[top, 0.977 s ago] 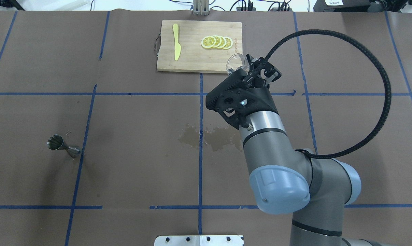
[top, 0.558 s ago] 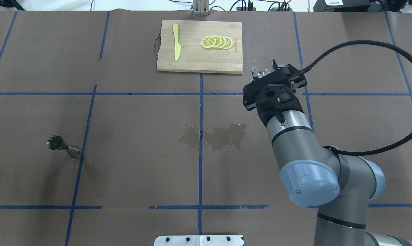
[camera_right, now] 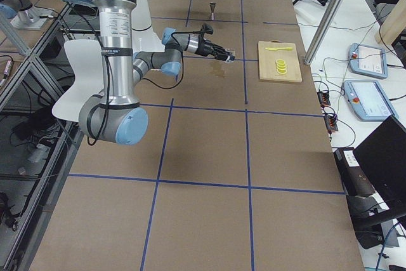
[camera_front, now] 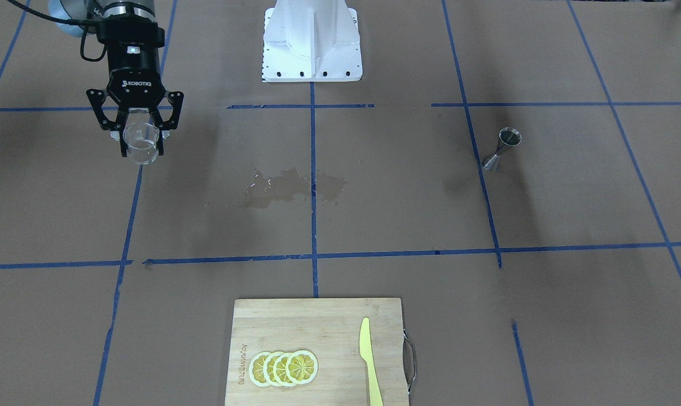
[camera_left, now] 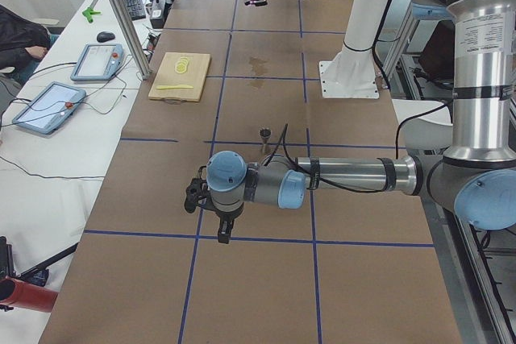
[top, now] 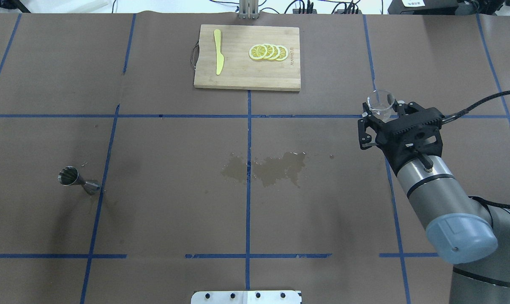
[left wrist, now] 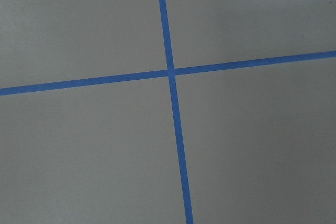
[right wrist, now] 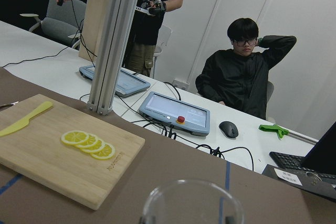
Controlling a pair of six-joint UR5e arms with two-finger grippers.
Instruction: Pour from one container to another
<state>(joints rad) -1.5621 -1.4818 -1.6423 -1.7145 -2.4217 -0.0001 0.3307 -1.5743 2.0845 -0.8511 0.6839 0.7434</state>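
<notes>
Brown paper covers the table, gridded with blue tape, and there's a dark wet patch mid-table. Beyond the far edge runs a white desk with two touch-screen pendants, a mouse, and a person in black seated behind it.

Now to the right gripper: its fingers are drawn in narrow against the sides of the clear glass beaker, one on each side, and the beaker sits upright between them with its mouth open to the top. The right wrist camera catches its rim at the bottom of the view.

Out ahead of those fingers and off toward the robot's left lies the cutting board, carrying lemon slices and a yellow knife. The wet patch lies to the left of the fingers and nearer the robot.

The steel jigger stands far across on the robot's left, well apart from the fingers, right beside a tape line.

The left gripper hangs low over the paper at the table's left end; its fingers are spread wide.
</notes>
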